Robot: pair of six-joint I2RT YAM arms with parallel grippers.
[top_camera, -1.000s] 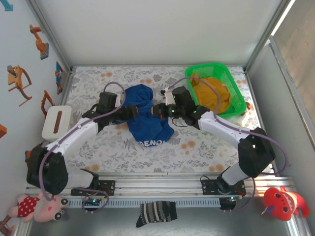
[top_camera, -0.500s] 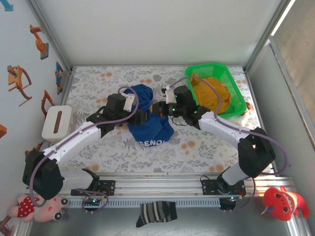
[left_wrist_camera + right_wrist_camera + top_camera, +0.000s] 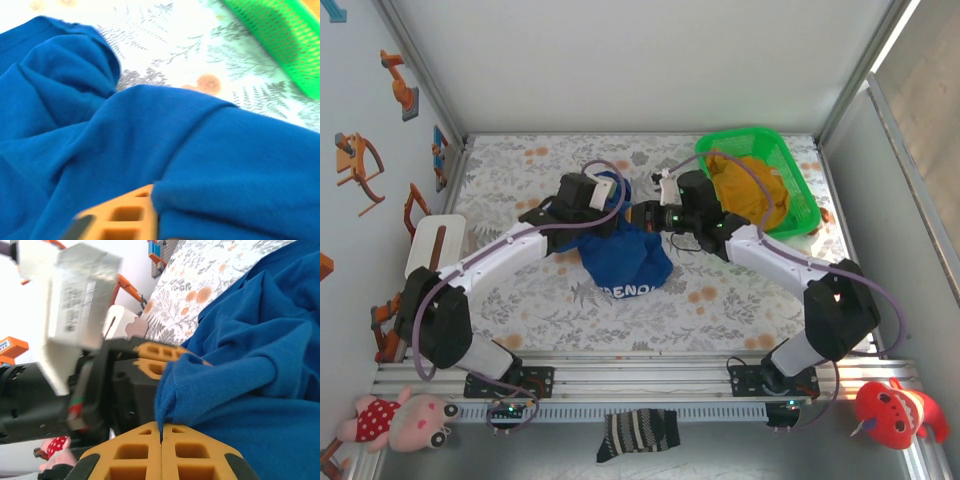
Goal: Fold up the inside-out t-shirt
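- currently, the inside-out t-shirt [image 3: 620, 258] lies bunched at the middle of the table [image 3: 520, 170], left of the green basket [image 3: 750, 133] and apart from it; the mustard garment [image 3: 752, 190] sits in that basket and plays no part.
- long axis of the bundle: from the far side towards the arm bases, with the white lettering [image 3: 625, 291] on the near end.
- right gripper [image 3: 161, 440]: fingers pressed together, with a fold of blue cloth pinched in the seam between them, as its own wrist view shows.
- left gripper [image 3: 159, 359]: jaws together; the right wrist view shows its orange fingers closing onto the edge of the same raised fold. its own wrist view shows one finger [image 3: 125, 220] tucked under blue cloth.
- key relation: the two grippers meet almost tip to tip over the far half of the shirt, the left coming from the left and the right from the right. both grips sit on one small ridge of cloth, not on separate corners, and the rest of the garment hangs and lies below and nearer the bases.
- judgement: neither arm is the nearer, as both hold the cloth. the coming move likely turns on passing the fold from the right gripper to the left.
- risk, as a judgement: the grips lie so close that the fingers may foul each other, or one layer may slip free.
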